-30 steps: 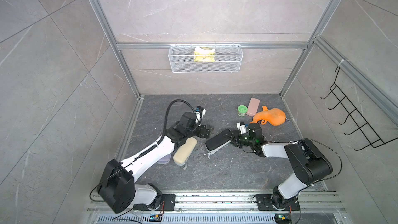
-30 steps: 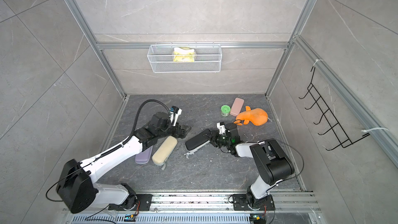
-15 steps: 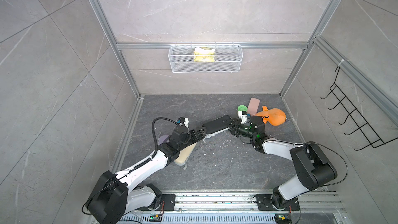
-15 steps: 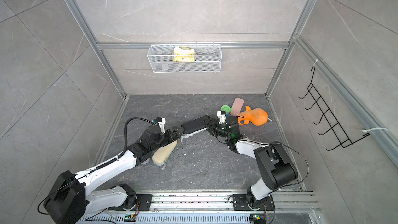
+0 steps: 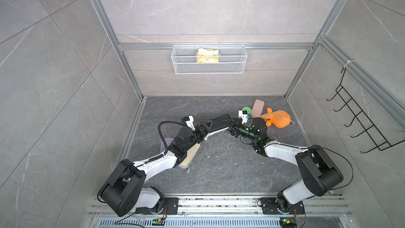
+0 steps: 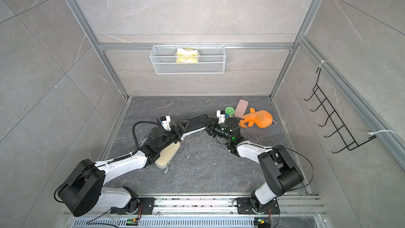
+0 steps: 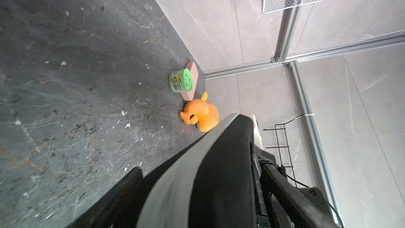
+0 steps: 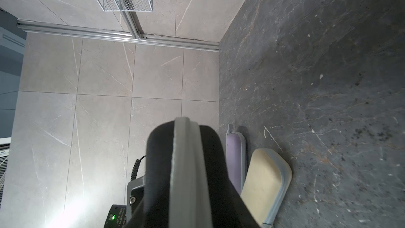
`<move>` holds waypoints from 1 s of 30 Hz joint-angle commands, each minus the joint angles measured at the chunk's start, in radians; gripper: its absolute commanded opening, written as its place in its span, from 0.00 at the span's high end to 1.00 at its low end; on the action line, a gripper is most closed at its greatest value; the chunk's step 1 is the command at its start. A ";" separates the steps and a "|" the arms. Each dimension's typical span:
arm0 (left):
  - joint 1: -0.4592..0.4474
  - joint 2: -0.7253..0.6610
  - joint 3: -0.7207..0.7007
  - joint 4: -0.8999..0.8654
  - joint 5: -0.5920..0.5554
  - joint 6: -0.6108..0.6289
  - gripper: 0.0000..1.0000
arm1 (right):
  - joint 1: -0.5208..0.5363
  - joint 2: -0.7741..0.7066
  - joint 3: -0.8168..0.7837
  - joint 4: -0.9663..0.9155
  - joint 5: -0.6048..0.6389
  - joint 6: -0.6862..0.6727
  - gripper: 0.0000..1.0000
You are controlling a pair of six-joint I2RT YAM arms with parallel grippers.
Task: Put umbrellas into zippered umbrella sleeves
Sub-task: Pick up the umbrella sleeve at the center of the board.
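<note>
Change over the last second: the right pincer (image 5: 230, 126) has carried the black sleeve (image 5: 219, 122) up off the worktop (image 5: 219, 167) and toward the back wall. The left pincer (image 5: 207, 126) has mostly turned in place, by the black sleeve's free end. The sleeve now bridges the two pincers, clear of the worktop.

Right pincer: partly closed, clamped on its end of the sleeve. Left pincer: jaws wide, straddling the other end; gripping or not, I cannot tell.

My read: a two-handed hold is being set up, likely for the zip. No loose umbrella in any view, so I take them to be inside.

Left wrist view looks along the sleeve to the plush (image 7: 201, 115), green tub (image 7: 180, 81) and pink case (image 7: 192, 73), all beyond the right pincer; no other sleeve shows there. Right wrist view gives the lilac sleeve (image 8: 234, 156) just beside the cream one, both behind the left pincer. The top views hide most of the lilac under the arm. The zip band (image 8: 182, 161) shows here too; zipped or not, unclear.
</note>
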 commanded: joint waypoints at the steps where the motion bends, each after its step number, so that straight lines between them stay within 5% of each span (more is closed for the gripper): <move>1: -0.006 0.016 -0.012 0.176 0.014 -0.040 0.23 | 0.014 0.015 0.038 0.149 -0.001 0.071 0.74; 14: -0.006 0.041 -0.041 0.282 0.017 -0.039 0.74 | 0.021 0.052 0.023 0.199 -0.006 0.109 0.68; 30: 0.046 0.018 -0.051 0.304 0.024 -0.040 0.92 | -0.016 0.033 -0.056 0.170 -0.046 0.076 0.26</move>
